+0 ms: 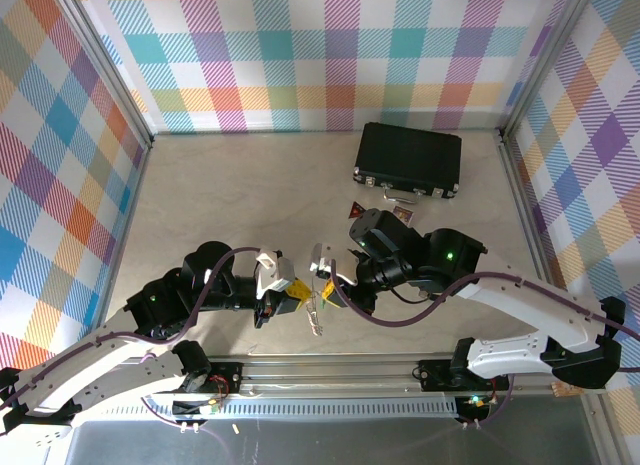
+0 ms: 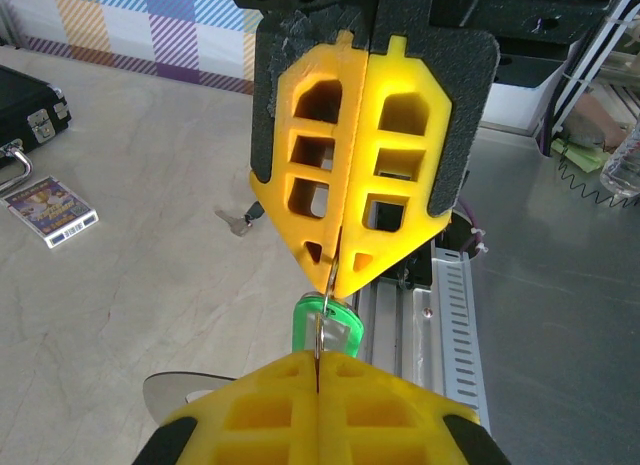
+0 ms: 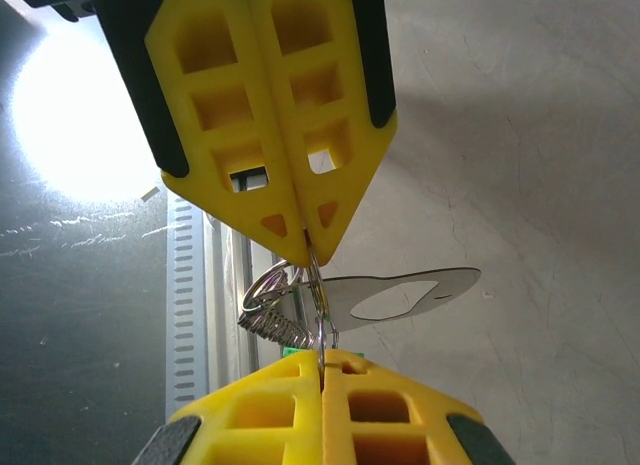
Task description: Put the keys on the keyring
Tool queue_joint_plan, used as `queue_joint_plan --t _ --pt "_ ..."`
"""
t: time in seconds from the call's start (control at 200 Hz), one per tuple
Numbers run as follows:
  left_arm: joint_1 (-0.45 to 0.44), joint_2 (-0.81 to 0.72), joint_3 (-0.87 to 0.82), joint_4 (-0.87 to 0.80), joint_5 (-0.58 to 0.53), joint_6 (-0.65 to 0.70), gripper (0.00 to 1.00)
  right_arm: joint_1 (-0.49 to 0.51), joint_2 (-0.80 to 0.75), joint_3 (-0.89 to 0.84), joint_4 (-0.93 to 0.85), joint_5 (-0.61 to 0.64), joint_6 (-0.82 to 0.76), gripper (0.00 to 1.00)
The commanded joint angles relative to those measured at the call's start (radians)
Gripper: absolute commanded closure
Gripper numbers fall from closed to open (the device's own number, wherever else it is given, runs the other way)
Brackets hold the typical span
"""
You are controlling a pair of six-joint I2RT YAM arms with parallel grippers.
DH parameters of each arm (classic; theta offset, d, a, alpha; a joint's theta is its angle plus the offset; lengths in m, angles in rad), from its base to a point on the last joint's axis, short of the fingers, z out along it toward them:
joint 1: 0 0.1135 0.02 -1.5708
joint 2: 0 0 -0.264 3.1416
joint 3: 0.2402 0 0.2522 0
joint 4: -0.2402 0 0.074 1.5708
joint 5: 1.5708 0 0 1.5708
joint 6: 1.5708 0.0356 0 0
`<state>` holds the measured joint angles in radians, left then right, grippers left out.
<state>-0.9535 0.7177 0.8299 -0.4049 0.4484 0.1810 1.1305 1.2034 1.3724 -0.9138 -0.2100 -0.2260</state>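
Green key (image 2: 325,325), silvery keyring (image 3: 275,310) between tip-to-tip jaws; left jaws pinching keyring, right jaws pinching green key.

Beige table (image 1: 230,195): black case (image 1: 408,160); patterned card (image 1: 404,213) and dark red piece (image 1: 356,208) lay just beside it; black-headed key (image 2: 240,221) farther off.

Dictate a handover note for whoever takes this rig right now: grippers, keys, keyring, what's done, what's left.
Left gripper: jaws shut on the keyring.
Right gripper: jaws shut on the green key, tip to tip with the left.
Black key: lying on the table, untouched.
Done: key and keyring are lifted and meeting; can't tell if the key is threaded.
Left: check that, then add the black key.
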Motion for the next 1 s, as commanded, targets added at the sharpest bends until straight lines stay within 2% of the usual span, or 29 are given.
queue_joint_plan --t 0.0,0.995 --pt "-0.009 -0.012 0.030 0.029 0.019 0.018 1.00 -0.004 -0.014 -0.006 0.011 -0.006 -0.014 1.00" --pt "-0.008 -0.021 0.028 0.025 0.018 0.018 1.00 -0.004 -0.014 -0.007 0.022 -0.006 -0.022 1.00"
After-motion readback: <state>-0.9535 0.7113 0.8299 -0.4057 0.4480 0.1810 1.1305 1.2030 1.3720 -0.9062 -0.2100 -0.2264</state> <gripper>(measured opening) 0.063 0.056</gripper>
